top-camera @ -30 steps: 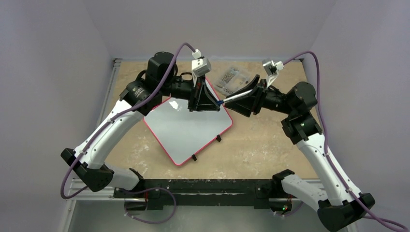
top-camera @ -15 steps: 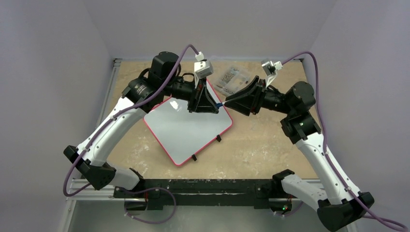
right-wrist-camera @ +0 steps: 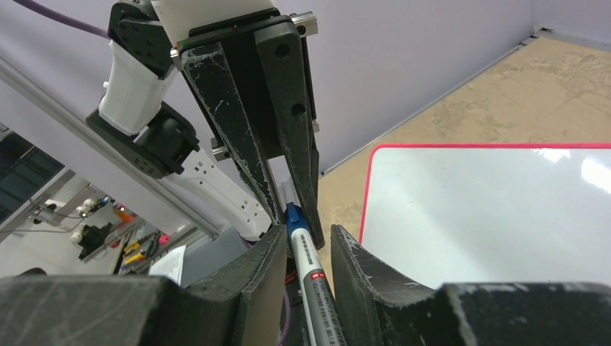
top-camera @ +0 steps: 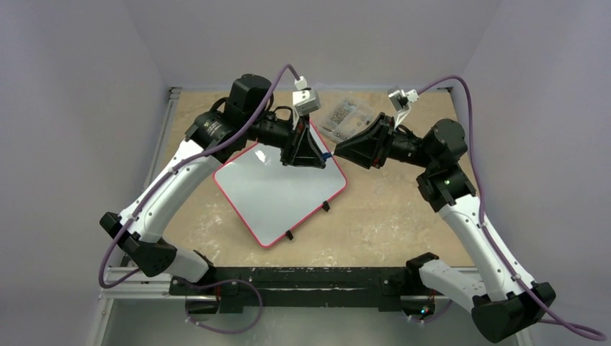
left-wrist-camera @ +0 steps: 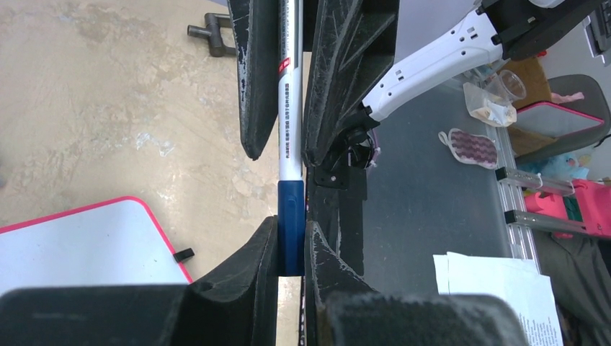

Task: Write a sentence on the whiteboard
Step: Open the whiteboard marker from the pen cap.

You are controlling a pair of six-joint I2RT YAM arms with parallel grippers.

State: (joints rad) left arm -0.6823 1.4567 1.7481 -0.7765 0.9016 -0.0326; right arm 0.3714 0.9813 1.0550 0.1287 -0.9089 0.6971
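**While the cap stays on, two grippers share one marker**

Although nothing is written yet, the large square white board with the thin red rim (top-camera: 277, 194) lies ready. It sits flat on the tan table (top-camera: 403, 216), just left of centre in the overhead view and turned corner-on like a diamond. Its face is bare.

Above its upper right corner, the left gripper (left-wrist-camera: 290, 225) is pinched tight on the dark blue cap (left-wrist-camera: 290, 216) of a white-barrelled whiteboard marker (left-wrist-camera: 290, 108). To the right of that, the right gripper (right-wrist-camera: 308, 234) has its jaws close on either side of the barrel. I cannot tell whether they press it yet. Further right, toward the upper edge of the table, sits a small clear plastic box of screws (top-camera: 346, 119), right beside the board.

The step in hand looks like uncapping. The marker is light and stiff, and its smooth barrel is likely slippery. It wants a firm mid-barrel grip and a straight pull along its length, or the cap may cock or the pen may slide through the jaws.

The board should be light and rigid with a slick face. On its small black feet (top-camera: 290, 235) it may skid under pen pressure. The freed gripper would best steady it at the rim or a corner, clear of the writing area.
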